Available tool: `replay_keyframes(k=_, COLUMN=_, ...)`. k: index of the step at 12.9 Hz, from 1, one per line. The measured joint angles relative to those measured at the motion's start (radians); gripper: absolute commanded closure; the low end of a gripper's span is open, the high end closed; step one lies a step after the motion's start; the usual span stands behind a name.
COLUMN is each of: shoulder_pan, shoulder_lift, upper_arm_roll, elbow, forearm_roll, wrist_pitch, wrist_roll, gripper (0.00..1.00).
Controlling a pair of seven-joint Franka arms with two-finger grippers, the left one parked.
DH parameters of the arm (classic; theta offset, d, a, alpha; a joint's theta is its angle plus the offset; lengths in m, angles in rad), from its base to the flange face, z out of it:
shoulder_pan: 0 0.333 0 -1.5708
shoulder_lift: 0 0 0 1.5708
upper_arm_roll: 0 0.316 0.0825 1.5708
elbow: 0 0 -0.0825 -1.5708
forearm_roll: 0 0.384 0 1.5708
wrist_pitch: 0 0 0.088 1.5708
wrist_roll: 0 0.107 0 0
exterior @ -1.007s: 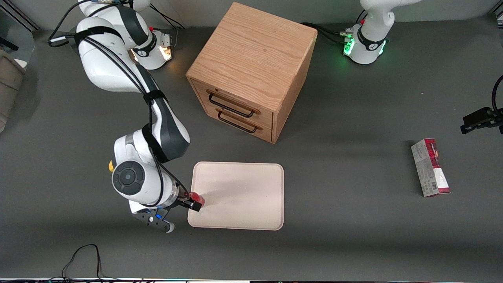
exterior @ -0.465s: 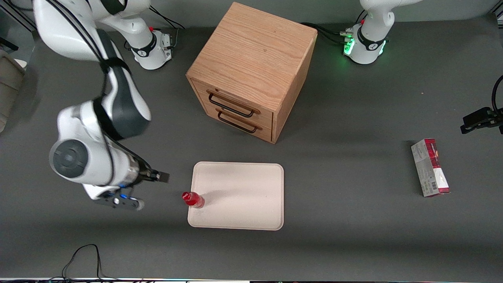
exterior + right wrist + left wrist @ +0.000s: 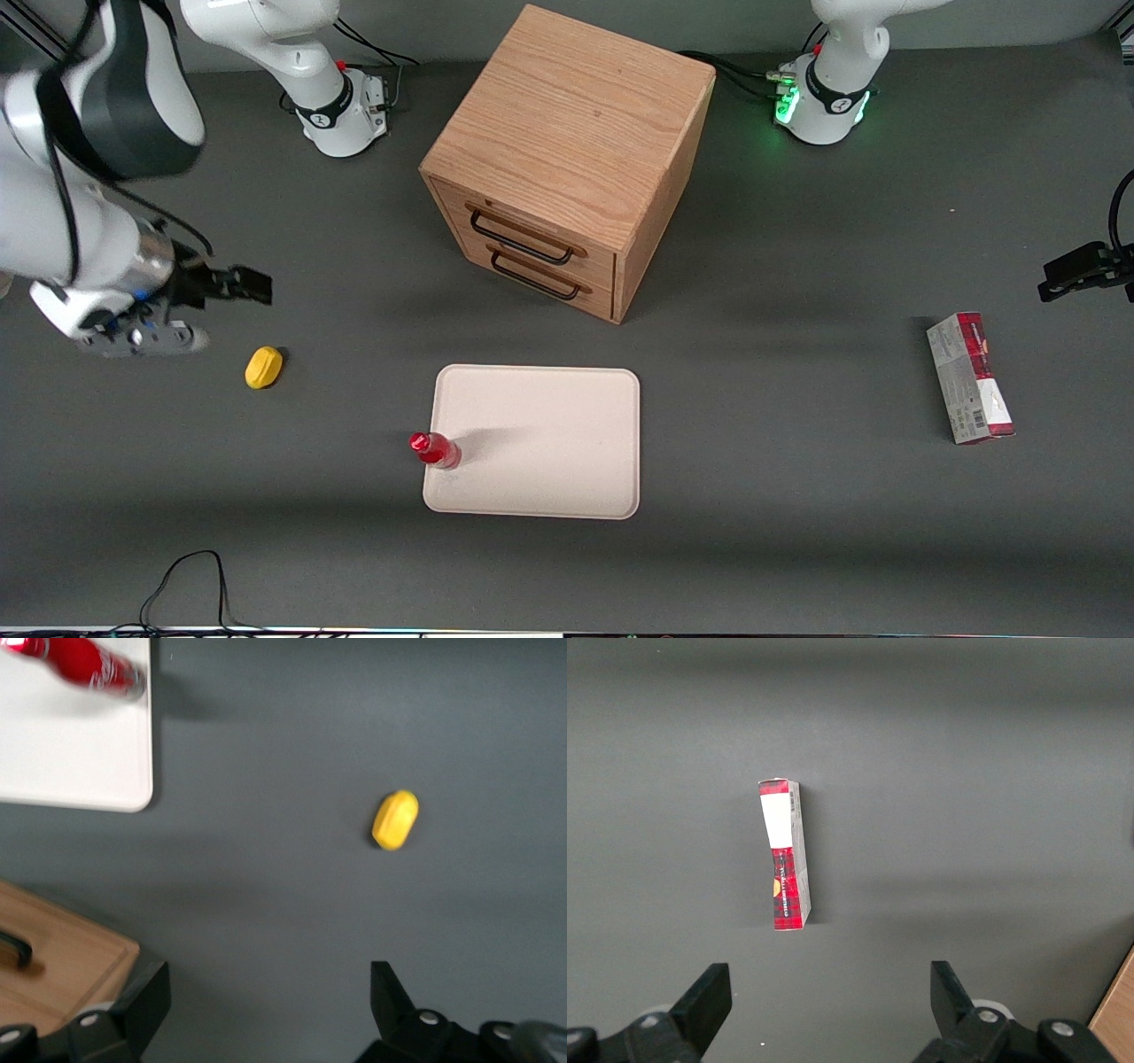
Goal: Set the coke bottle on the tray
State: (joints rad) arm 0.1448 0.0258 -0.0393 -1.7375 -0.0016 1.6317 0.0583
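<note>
- Toward the working arm's end of the worktop [image 3: 762, 549], the gripper [image 3: 232, 286] hangs above the bare grey surface, holding nothing; its two fingers [image 3: 142, 992] stand wide apart in the right wrist view, with only worktop between them.
- Just nearer the front camera than the gripper, a small yellow lump [image 3: 263, 367] lies on the worktop, touching nothing. It shows in the right wrist view too [image 3: 395, 819].
- Next comes the coke bottle [image 3: 434, 449], red with a red cap, standing on the tray [image 3: 549, 443] right at the edge that faces the working arm, close to the corner nearest the front camera. In the right wrist view the bottle [image 3: 80, 662] is blurred but plainly sits on the tray's pale surface [image 3: 71, 762], near its edge.
- The tray is a pale rectangle with rounded corners, lying flat, well apart from the gripper.
- Farther from the front camera than the tray stands a wooden cabinet [image 3: 567, 133], its two drawers shut, each with a dark handle [image 3: 521, 237].
- Toward the parked arm's end of the worktop lies a red-and-grey carton [image 3: 970, 377], alone and flat; the left wrist view shows it as well [image 3: 785, 855].
</note>
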Motion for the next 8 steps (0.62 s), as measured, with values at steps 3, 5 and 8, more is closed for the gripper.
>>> replay_keyframes(k=3, shoulder_pan=-0.058, shoulder_lift=-0.133, upper_arm_roll=0.004, elbow=-0.09, forearm_roll=0.0, wrist_pitch=-0.018, wrist_roll=-0.042, gripper=0.0)
replay_keyframes(k=5, shoulder_pan=-0.098, shoulder_lift=-0.15, upper_arm_roll=0.013, elbow=-0.095, forearm_roll=0.0, wrist_pitch=-0.027, wrist_roll=-0.074, gripper=0.0)
replay_keyframes(k=8, shoulder_pan=-0.104, shoulder_lift=-0.15, upper_arm_roll=0.027, elbow=-0.093, forearm_roll=0.0, wrist_pitch=-0.028, wrist_roll=-0.078, gripper=0.0)
